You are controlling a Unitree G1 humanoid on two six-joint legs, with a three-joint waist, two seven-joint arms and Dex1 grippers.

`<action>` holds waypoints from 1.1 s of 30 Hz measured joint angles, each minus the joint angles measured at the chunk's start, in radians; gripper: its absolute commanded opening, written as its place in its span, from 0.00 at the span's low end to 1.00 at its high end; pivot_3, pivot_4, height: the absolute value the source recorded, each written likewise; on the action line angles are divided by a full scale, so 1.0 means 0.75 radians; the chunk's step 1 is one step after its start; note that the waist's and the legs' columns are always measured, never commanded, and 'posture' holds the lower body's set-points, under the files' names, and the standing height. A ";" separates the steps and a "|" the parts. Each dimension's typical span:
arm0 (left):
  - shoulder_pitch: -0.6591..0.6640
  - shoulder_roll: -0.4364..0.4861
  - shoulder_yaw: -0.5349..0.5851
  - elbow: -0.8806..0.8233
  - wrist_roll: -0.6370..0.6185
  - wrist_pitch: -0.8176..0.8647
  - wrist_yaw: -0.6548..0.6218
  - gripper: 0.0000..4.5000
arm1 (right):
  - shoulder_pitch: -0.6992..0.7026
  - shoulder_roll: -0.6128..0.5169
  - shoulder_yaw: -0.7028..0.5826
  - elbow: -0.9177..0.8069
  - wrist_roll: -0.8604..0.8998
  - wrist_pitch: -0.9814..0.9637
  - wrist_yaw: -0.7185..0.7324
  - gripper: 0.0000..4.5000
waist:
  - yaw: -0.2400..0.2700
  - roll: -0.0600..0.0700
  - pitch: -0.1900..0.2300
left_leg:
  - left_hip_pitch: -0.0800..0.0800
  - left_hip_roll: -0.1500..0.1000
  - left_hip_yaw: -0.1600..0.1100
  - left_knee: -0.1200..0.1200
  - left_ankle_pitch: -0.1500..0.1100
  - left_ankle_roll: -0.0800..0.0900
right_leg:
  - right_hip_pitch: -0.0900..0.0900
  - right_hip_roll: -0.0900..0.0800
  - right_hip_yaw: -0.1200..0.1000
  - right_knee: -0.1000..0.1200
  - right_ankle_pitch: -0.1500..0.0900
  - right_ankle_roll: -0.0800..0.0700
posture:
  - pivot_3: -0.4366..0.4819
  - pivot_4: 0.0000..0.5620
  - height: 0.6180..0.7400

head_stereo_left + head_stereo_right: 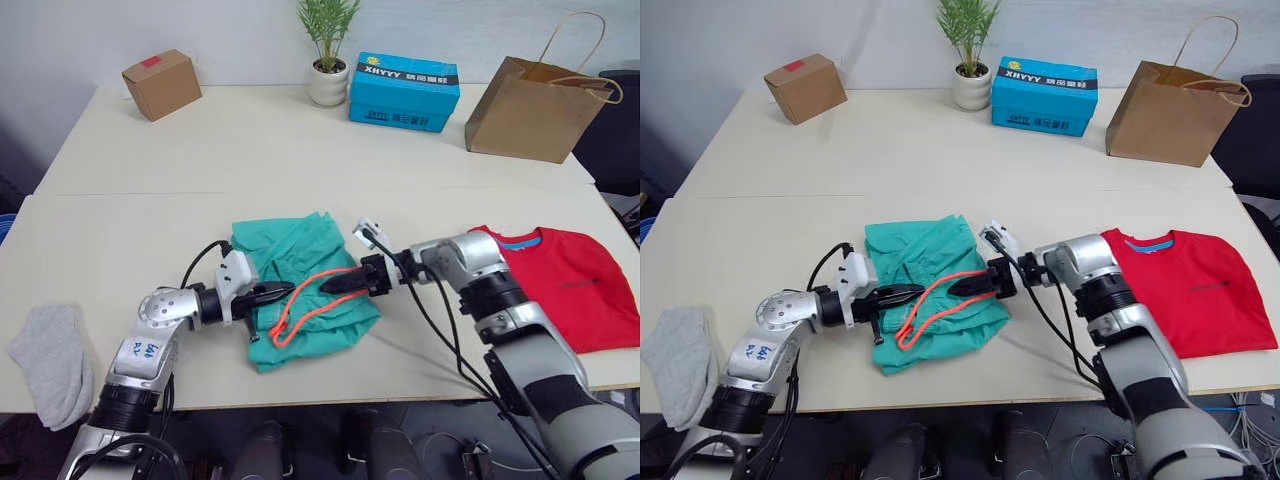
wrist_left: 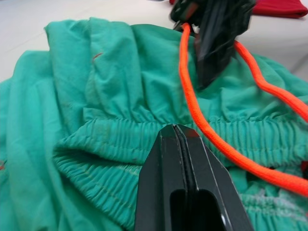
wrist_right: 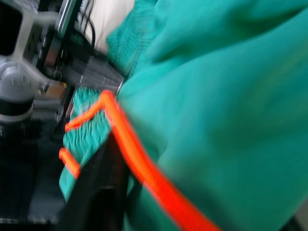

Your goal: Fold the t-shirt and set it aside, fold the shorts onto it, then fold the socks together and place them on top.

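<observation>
Left eye view: crumpled teal shorts (image 1: 300, 290) near the table's (image 1: 300, 150) front edge, orange drawstring (image 1: 310, 300) looped across; left gripper (image 1: 278, 293) closed on the waistband; right gripper (image 1: 335, 283) grip unclear.

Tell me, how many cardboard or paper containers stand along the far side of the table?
3: a brown cardboard box at far left, a blue box beside the potted plant, and a brown paper bag at far right.

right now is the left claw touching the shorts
Touching. The left wrist view shows the left claw shut, its tips pressed into the gathered waistband of the shorts.
</observation>
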State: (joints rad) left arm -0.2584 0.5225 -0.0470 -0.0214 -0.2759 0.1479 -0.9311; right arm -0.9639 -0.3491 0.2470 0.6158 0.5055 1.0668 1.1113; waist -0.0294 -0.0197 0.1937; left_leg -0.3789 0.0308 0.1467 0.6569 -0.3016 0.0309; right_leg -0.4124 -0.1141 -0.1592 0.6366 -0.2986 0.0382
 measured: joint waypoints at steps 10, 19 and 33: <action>0.044 0.012 0.140 -0.109 -0.259 0.068 -0.096 0.19 | 0.181 -0.343 -0.129 -0.446 0.159 0.263 0.110 0.00 | 0.008 0.002 0.001 | -0.011 0.000 -0.005 0.003 -0.001 0.001 | -0.006 -0.001 -0.003 -0.003 0.001 0.001 | 0.48 0.27 1.00; 0.038 -0.049 0.087 -0.418 -0.473 0.262 -0.063 0.81 | 0.433 -1.030 -0.565 -0.847 0.440 0.462 0.266 0.00 | 0.025 0.010 0.006 | -0.009 -0.001 -0.005 0.004 -0.003 0.004 | -0.002 -0.001 -0.003 -0.013 0.002 0.004 | 0.48 0.27 1.00; -0.012 -0.085 0.035 -0.367 -0.433 0.234 -0.064 0.99 | 0.504 -1.417 -0.356 0.094 -0.163 -0.510 0.480 0.00 | 0.040 0.016 0.008 | -0.009 -0.001 0.000 0.006 -0.002 0.003 | -0.003 0.002 0.000 -0.013 0.003 0.004 | 0.48 0.27 1.00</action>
State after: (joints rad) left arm -0.2673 0.4589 -0.0210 -0.2970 -0.6006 0.3236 -0.9792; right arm -0.5857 -1.4116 -0.0202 0.6861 0.3836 0.6844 1.4715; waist 0.0003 -0.0077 0.1998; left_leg -0.3858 0.0301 0.1469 0.6615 -0.3028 0.0332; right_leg -0.4144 -0.1128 -0.1594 0.6271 -0.2961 0.0415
